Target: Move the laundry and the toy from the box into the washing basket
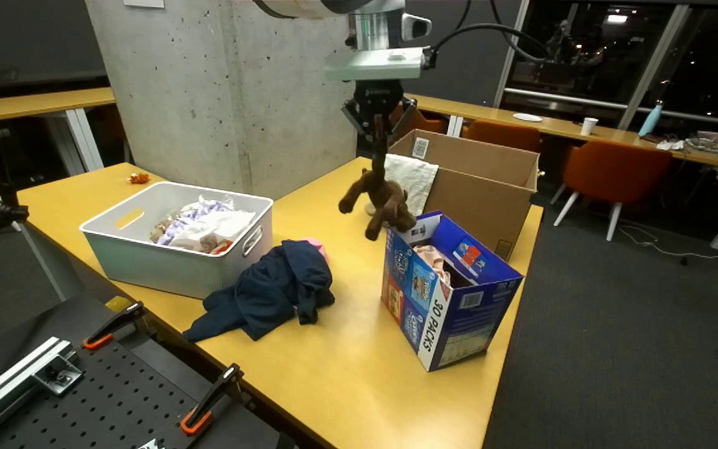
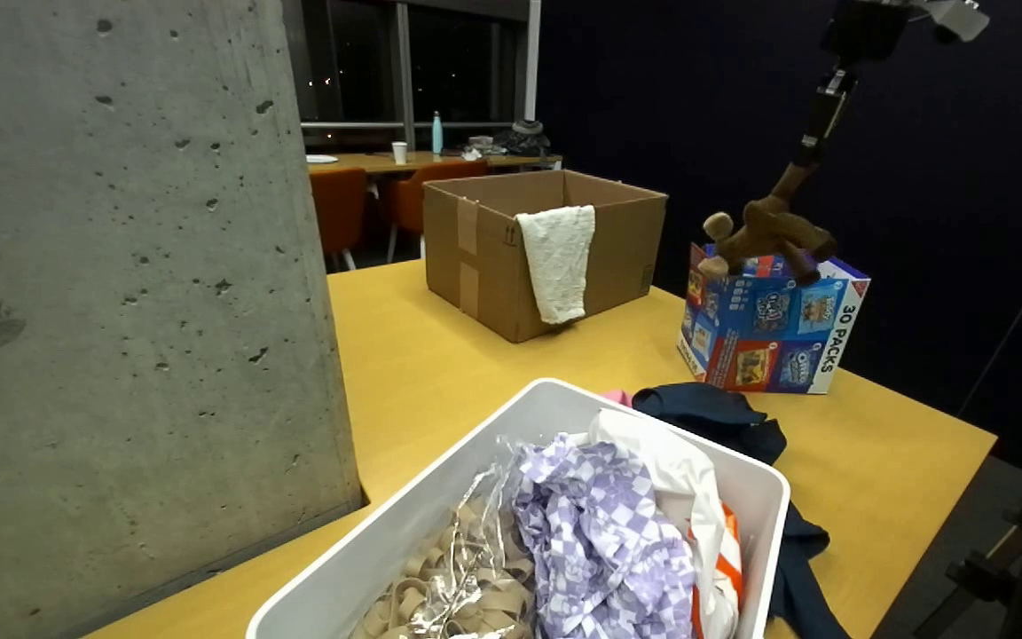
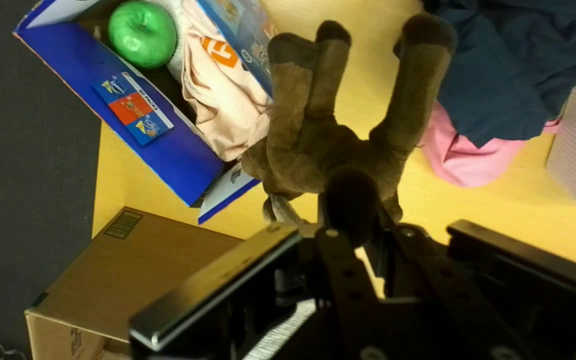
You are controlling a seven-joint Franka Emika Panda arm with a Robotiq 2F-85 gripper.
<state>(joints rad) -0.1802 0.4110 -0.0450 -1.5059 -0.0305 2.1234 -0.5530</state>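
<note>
In an exterior view my black two-fingered gripper (image 1: pixel 379 128) is clamped on a narrow part of the brown plush toy (image 1: pixel 389 199), whose body hangs below it by the far left corner of the upright blue cardboard carton (image 1: pixel 468 333). The top edge cuts off my silver-and-white arm (image 1: pixel 371 31). A dark navy cloth (image 1: pixel 278 284) lies to the left, just beside the white-grey plastic tub (image 1: pixel 166 271), on the yellow tabletop (image 1: pixel 359 380); beyond stand a grey concrete pillar (image 1: pixel 296 93) and orange chairs (image 1: pixel 614 168).

In an exterior view the toy covers part of the carton's upper edge, so I cannot tell whether they touch; the tub, near and cut off below, hides some of the navy cloth and holds a crumpled lavender-and-white checked cloth (image 2: pixel 604 532) beside curled tan strips (image 2: pixel 467 568). Farther away a white towel (image 2: pixel 557 262) hangs over a brown cardboard box (image 2: pixel 626 248).

In the wrist view the toy hangs just past my dark fingers (image 3: pixel 345 267), and I cannot make out which part of it they pinch. Left of it the carton holds a shiny green apple (image 3: pixel 142 34) and a peach cloth (image 3: pixel 218 95) with an orange print. To the right a pink cloth (image 3: pixel 470 155) shows from under the navy one.
</note>
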